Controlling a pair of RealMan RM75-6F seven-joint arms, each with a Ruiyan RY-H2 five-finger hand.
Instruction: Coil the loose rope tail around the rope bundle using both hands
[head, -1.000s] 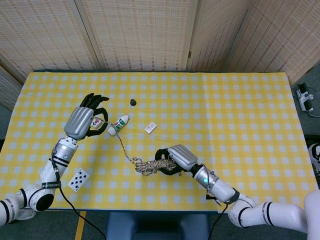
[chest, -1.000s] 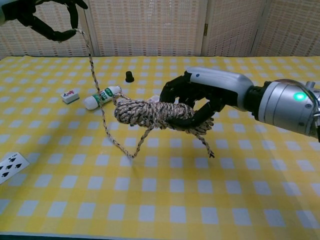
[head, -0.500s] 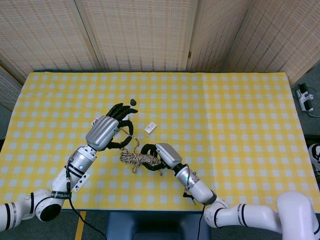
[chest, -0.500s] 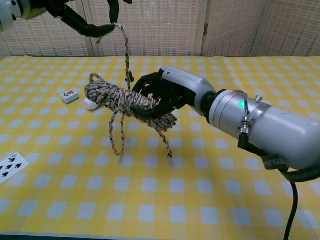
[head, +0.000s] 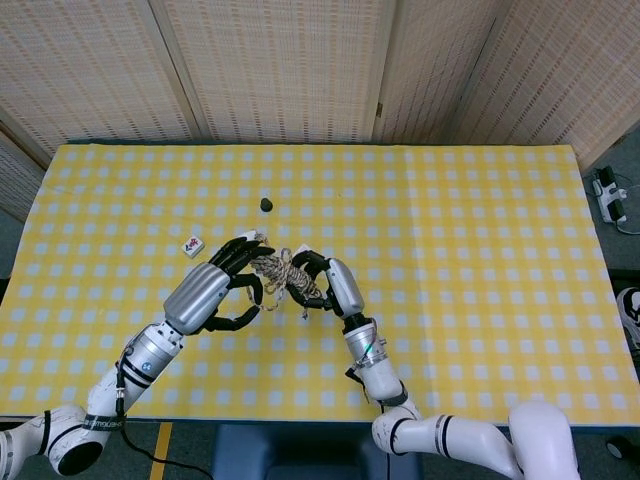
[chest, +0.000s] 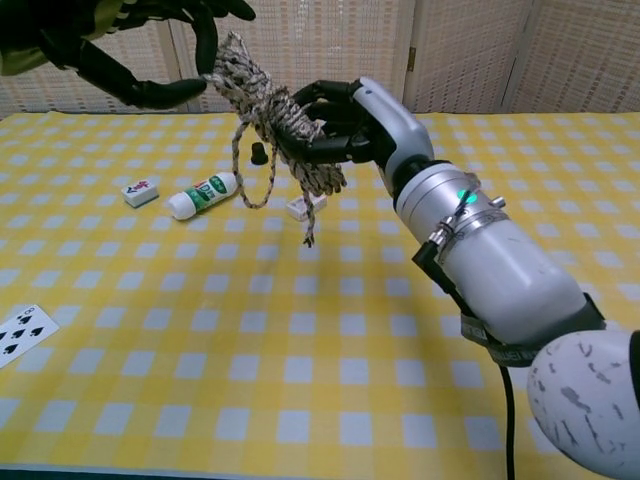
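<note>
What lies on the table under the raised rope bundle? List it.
Below the rope bundle sit a white bottle, a small white block and a black cap. The head view hides the bottle behind the left hand.

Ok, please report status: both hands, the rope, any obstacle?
Right hand grips rope bundle, lifted off table. Left hand holds the rope's loose end. Loose tail hangs in a loop. Nothing in the way.
</note>
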